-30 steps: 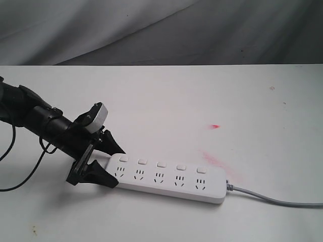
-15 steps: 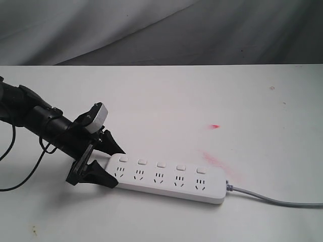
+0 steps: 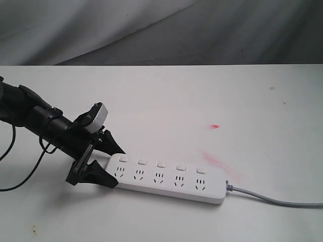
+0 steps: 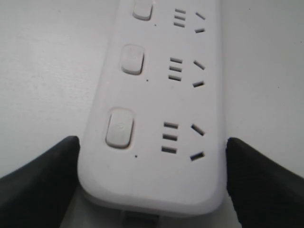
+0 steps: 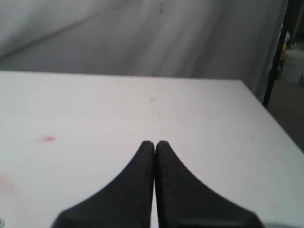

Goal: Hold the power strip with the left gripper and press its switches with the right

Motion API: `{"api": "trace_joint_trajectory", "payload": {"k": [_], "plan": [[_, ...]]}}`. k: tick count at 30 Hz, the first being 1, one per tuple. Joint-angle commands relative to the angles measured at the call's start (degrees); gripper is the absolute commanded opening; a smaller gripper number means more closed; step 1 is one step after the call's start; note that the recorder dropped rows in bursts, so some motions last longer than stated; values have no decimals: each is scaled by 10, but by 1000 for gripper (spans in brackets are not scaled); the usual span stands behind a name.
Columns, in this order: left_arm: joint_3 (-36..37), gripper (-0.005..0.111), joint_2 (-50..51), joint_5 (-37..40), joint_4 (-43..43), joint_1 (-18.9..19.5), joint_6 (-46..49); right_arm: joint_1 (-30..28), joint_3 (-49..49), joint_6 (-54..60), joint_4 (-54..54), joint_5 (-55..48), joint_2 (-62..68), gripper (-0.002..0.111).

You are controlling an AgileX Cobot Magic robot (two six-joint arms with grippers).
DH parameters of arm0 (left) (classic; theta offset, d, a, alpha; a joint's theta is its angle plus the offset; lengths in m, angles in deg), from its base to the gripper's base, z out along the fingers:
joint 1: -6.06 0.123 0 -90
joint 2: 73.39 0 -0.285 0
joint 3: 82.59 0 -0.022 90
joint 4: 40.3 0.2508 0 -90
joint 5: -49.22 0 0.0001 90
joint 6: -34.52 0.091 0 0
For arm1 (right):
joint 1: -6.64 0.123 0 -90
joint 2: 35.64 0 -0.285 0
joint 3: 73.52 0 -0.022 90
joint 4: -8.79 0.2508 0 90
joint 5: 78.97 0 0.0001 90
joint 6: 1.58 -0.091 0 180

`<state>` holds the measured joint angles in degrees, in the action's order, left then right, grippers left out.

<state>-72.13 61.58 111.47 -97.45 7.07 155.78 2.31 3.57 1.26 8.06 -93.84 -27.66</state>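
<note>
The long white power strip (image 3: 169, 177) lies on the white table, its grey cord (image 3: 277, 200) trailing off to the right. Its switches (image 3: 161, 164) run in a row along the far side, one per socket. My left gripper (image 3: 117, 167) straddles the strip's left end, one black finger against each long side. In the left wrist view the strip (image 4: 156, 180) fills the gap between the fingers (image 4: 52, 171), with the nearest switch (image 4: 119, 128) just ahead. My right gripper (image 5: 155, 142) is shut and empty above bare table, outside the exterior view.
Red smudges (image 3: 216, 125) mark the table behind the strip's right end, and one smudge (image 5: 47, 138) shows in the right wrist view. A grey cloth backdrop (image 3: 161, 30) hangs behind the table. The table's edge (image 5: 273, 118) lies well away from the right gripper.
</note>
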Motion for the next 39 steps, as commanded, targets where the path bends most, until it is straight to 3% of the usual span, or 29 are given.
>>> {"api": "trace_joint_trajectory", "payload": {"k": [1,9,12,15,21,30,36,39], "plan": [[12,43,24,-64,107,-3,-13,-3,1,-1,12,154,-2,0],[12,43,24,-64,107,-3,-13,-3,1,-11,30,476,-2,0],[12,43,24,-64,107,-3,-13,-3,1,-152,64,565,-2,0],[12,43,24,-64,107,-3,-13,-3,1,-285,128,520,-2,0],[12,43,24,-64,107,-3,-13,-3,-7,-286,66,315,-2,0],[12,43,24,-64,107,-3,-13,-3,-11,-273,52,214,-1,0],[12,43,24,-64,107,-3,-13,-3,-92,-241,27,189,125,0],[12,43,24,-64,107,-3,-13,-2,-168,-237,-48,140,218,0]]}}
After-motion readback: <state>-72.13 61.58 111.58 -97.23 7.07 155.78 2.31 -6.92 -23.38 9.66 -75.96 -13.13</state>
